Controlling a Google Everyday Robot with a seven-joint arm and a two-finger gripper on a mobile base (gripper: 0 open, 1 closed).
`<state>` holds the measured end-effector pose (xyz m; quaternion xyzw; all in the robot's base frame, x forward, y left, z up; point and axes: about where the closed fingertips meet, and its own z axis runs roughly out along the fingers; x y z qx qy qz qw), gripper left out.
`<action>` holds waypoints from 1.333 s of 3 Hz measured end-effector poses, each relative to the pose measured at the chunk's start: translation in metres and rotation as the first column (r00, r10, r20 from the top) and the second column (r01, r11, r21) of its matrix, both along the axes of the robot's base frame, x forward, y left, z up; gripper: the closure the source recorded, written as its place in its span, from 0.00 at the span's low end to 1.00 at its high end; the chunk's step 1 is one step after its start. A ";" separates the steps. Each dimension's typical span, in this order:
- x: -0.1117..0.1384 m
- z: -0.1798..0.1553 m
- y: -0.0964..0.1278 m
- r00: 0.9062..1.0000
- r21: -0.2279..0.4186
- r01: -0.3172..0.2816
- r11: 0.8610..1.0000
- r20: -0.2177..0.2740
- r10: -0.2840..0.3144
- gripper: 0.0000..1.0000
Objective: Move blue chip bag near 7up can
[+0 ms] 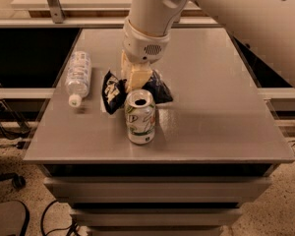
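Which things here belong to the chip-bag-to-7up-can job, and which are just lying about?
Job:
- crinkled dark navy foil chip bag
- short white-silver and green aluminium 7up can, upright just in front of the bag
- gripper, down on the bag's middle

Lying about:
- clear plastic water bottle with white cap, on its side, left of the bag

Warm, yellowish light falls from above on the grey desk [226, 132], even and moderately bright. A pale sheen runs from the desk's middle toward its right edge, with a soft reflection just right of the 7up can [140, 117]. The gripper [136, 80], near the desk's centre and opening at the blue chip bag [113, 90], casts only 1 faint shadow. Below the front edge the drawers [157, 191] sit dimmer.
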<state>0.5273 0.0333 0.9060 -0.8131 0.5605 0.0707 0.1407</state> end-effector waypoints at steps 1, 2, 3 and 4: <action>-0.002 -0.004 0.003 1.000 0.007 -0.005 1.000 -0.017 0.006 0.60; -0.003 -0.007 0.004 1.000 0.013 -0.009 1.000 -0.030 0.009 0.36; -0.002 -0.009 0.003 0.999 0.017 -0.011 1.000 -0.037 0.011 0.13; 0.000 -0.012 0.004 0.999 0.024 -0.020 1.000 -0.050 0.021 0.00</action>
